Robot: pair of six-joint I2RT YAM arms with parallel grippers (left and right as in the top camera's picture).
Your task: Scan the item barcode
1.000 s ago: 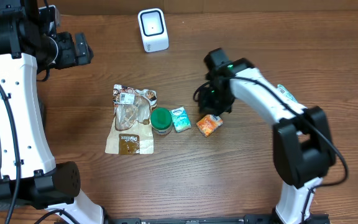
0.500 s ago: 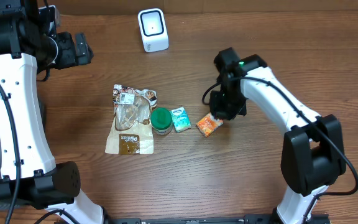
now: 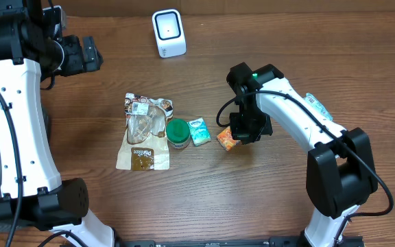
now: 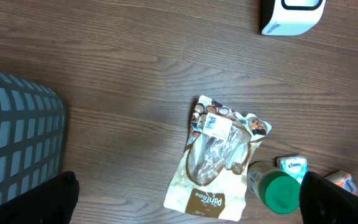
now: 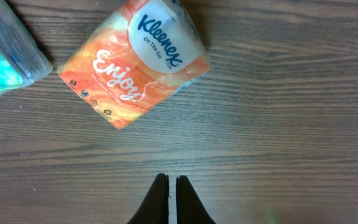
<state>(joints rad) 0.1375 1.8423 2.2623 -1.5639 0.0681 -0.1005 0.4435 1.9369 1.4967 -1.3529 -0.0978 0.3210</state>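
Observation:
The white barcode scanner (image 3: 168, 32) stands at the table's back and also shows in the left wrist view (image 4: 291, 15). An orange Kleenex pack (image 3: 227, 140) lies flat on the table, label up (image 5: 135, 59). My right gripper (image 3: 247, 130) hovers just right of it, and its tips (image 5: 171, 182) are shut on nothing over bare wood, a short way from the pack. My left gripper (image 3: 91, 55) hangs high at the back left. It is wide open and empty (image 4: 188, 190), looking down on the items.
A brown bread pouch (image 3: 142, 130), a green-lidded jar (image 3: 177, 133) and a teal tissue pack (image 3: 199, 130) lie in a row left of the orange pack. Another small pack (image 3: 313, 103) peeks from under the right arm. A grey basket (image 4: 17, 149) sits far left.
My right gripper has closed fully and moved toward the table's front, beside the orange pack. The pack has not moved. The left arm has not moved.

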